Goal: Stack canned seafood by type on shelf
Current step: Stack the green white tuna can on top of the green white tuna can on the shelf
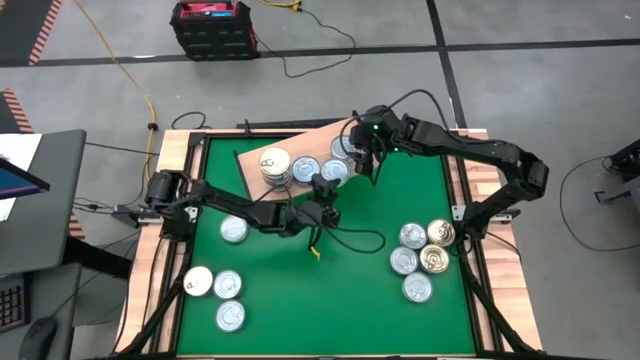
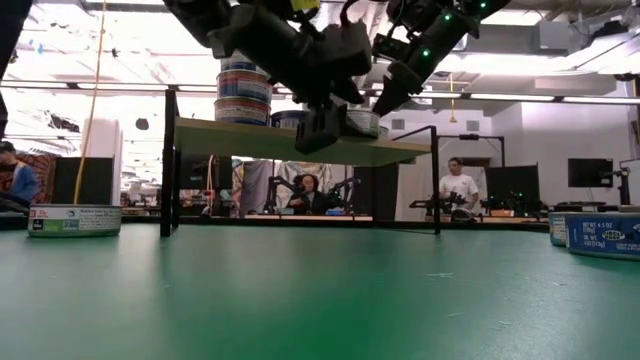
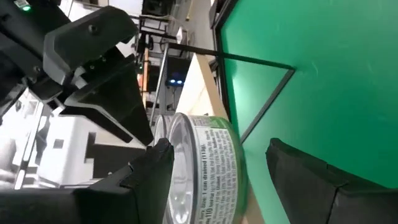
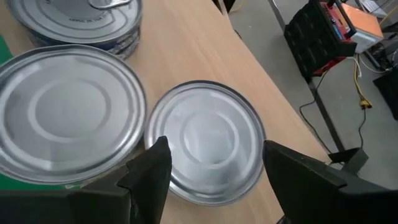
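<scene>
A: L tool is at the near edge of the small light-wood shelf on thin black legs, jaws wide, gripping nothing. It's rolled on its side, one finger at lid height, the other hanging lower in front of the board.

B: And the can?

A: A flat round tin w/ silver lid and green-white label sits on the shelf right at that edge, lying between the fingers. It's close to the upper one, w/ a clear gap to the lower. Flat axis is upright.

B: R tool?

A: R tool is above the shelf's far side, also open, holding nothing, straddling a plain silver-lidded tin from over it.

B: So which arm goes?

A: I'd say L is nearer to a grasp, as its tin is already between the fingers.

B: Room for R?

A: Tight on one side: another silver-lidded tin sits just beside it. Bare board on the other, then the shelf edge. Both tools are near each other, so watch for a clash.

B: Rest?

A: Loose tins wait on the green table, mostly bunched close together.
</scene>
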Motion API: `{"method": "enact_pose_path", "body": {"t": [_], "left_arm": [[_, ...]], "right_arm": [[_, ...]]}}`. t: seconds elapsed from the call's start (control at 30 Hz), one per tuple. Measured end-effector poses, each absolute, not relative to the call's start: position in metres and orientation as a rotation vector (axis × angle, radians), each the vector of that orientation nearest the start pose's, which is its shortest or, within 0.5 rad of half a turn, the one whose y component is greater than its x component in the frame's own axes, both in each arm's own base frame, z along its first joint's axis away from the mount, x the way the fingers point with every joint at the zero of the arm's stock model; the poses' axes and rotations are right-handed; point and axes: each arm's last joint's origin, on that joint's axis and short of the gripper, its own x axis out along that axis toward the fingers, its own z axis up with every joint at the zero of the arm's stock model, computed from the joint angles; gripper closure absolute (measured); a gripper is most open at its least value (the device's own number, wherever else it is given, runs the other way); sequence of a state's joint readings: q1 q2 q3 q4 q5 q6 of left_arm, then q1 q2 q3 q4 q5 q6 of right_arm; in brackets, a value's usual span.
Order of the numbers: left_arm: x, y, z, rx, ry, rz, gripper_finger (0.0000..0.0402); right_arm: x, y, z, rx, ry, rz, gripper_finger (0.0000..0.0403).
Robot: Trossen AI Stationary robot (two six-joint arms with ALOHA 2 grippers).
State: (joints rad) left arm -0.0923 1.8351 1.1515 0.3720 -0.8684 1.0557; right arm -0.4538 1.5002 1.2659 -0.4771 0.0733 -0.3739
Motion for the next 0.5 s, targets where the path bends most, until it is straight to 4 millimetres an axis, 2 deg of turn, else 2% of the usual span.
{"method": "enact_pose_path", "body": {"t": [0.33, 0.5], "left_arm": [[0.4, 0.009, 0.221, 1.216, 0.73, 0.512, 0.0157], [0.4, 0.017, 0.221, 1.203, 0.73, 0.513, 0.0157]], "right_arm": [[0.293, -0.146, 0.306, -0.182, 0.759, -0.307, 0.0117], [0.289, -0.153, 0.307, -0.176, 0.76, -0.326, 0.0117]]}}
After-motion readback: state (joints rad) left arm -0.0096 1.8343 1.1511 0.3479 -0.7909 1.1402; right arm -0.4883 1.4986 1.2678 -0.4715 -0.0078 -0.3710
